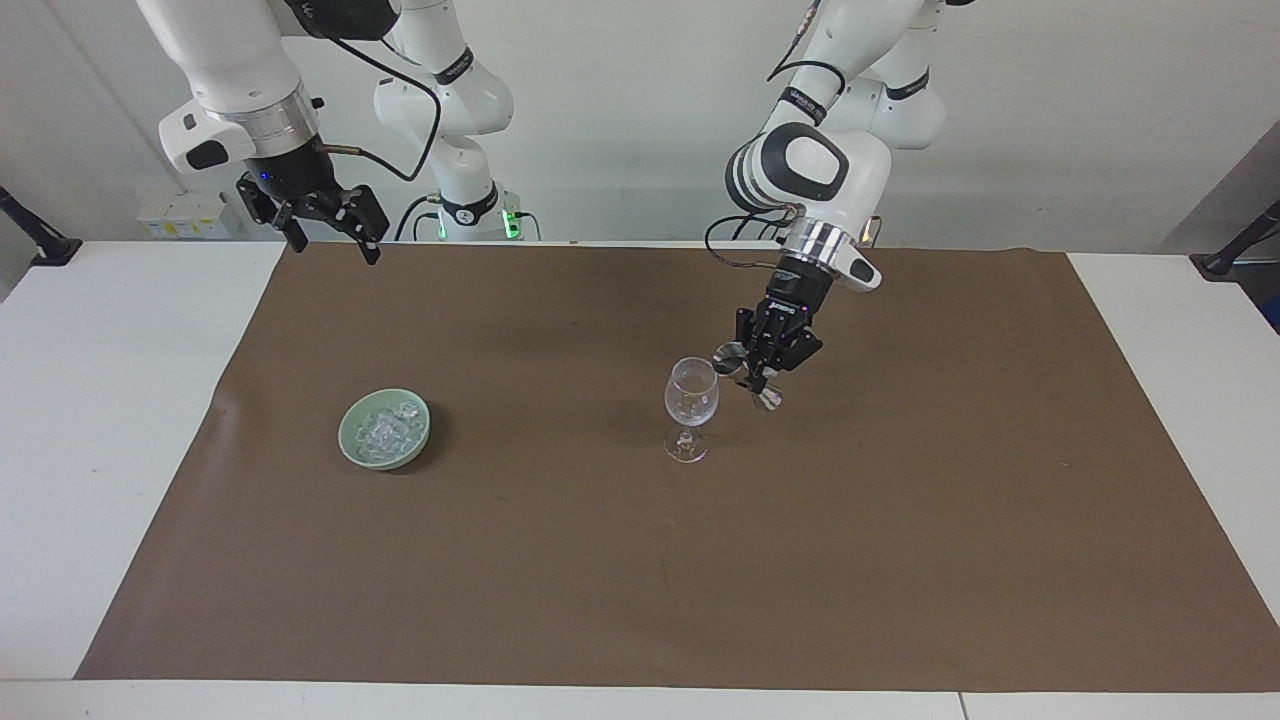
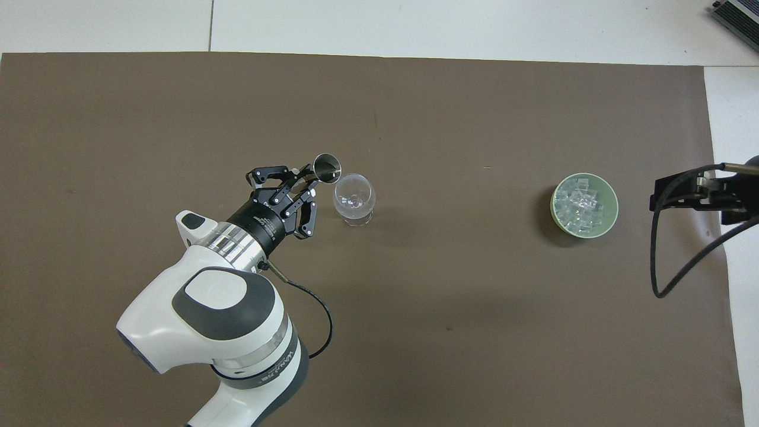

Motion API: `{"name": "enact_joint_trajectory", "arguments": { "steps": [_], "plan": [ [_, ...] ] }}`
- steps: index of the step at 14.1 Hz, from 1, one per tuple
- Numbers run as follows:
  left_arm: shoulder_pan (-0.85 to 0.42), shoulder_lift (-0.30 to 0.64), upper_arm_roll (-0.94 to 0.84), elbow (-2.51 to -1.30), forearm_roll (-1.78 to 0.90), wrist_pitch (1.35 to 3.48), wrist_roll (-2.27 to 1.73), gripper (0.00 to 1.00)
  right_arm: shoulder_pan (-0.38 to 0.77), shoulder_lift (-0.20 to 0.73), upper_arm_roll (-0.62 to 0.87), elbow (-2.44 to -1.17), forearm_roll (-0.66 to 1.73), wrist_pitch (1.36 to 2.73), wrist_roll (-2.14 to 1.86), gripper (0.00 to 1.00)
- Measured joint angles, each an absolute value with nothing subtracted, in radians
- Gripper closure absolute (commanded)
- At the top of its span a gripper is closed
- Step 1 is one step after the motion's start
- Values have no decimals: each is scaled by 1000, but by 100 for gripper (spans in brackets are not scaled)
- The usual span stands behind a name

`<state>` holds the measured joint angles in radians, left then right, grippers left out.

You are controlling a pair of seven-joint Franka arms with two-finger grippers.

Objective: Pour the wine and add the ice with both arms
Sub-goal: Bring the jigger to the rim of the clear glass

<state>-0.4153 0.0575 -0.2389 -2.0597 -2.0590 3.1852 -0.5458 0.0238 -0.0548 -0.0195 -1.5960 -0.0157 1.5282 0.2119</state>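
Note:
A clear stemmed glass [image 1: 691,392] [image 2: 354,196] stands upright mid-mat. My left gripper [image 1: 757,375] [image 2: 308,181] is shut on the waist of a small metal jigger [image 1: 730,356] [image 2: 327,167]. The jigger is tilted, its mouth right beside the glass's rim. No wine shows in the jigger or the glass. The ice [image 1: 388,430] [image 2: 580,204] lies piled in a pale green bowl [image 1: 346,432] [image 2: 614,204] toward the right arm's end of the table. My right gripper [image 1: 335,248] [image 2: 655,196] waits open and empty, raised near the mat's right edge.
A brown mat [image 1: 600,560] [image 2: 450,332] covers most of the white table [image 1: 110,400]. A black cable [image 2: 682,273] hangs from the right wrist. Only the glass and the bowl stand on the mat.

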Motion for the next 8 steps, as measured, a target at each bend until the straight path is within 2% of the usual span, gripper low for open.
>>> {"name": "enact_joint_trajectory", "arguments": {
  "steps": [8],
  "plan": [
    [-431, 69, -241, -2047, -2013, 3221, -537, 100, 24, -55, -19, -1596, -16, 1528, 212, 0]
  ]
}}
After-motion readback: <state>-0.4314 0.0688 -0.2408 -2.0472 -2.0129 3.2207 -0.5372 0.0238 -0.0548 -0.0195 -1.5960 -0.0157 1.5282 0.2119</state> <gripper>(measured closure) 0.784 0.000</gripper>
